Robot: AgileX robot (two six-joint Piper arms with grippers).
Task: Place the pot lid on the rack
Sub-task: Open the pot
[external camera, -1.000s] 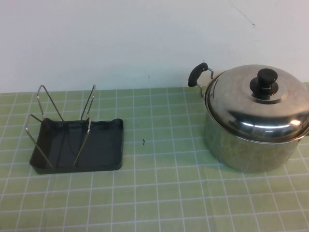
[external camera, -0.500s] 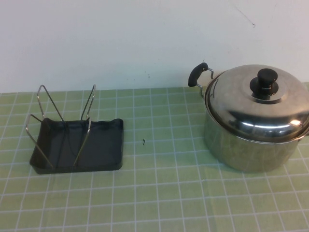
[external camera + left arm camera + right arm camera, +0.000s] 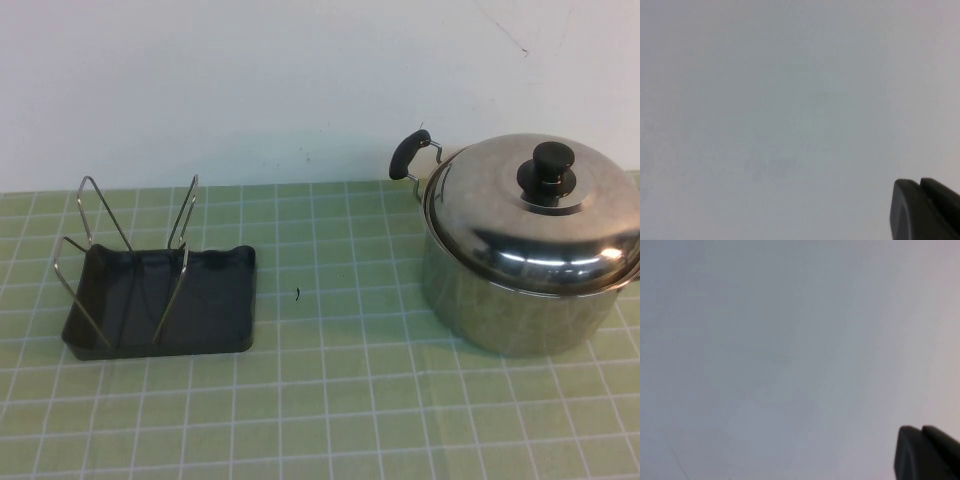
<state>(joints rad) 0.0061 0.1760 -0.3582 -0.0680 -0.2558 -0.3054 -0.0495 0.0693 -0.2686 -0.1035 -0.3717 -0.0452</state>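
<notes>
Currently the domed steel pot lid with black knob (image 3: 535, 205) sits at 3 o'clock on the steel pot (image 3: 515, 300); the wire rack on a grey tray (image 3: 150, 290) is at 9. Left end effector (image 3: 925, 210) and right end effector (image 3: 925, 452) face blank wall; both are shut and empty.

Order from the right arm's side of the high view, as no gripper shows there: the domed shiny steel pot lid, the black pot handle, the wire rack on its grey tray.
1. pot lid, far right.
2. black pot handle, just left of it.
3. rack, far left.
The left gripper and right gripper appear only in wrist views.
</notes>
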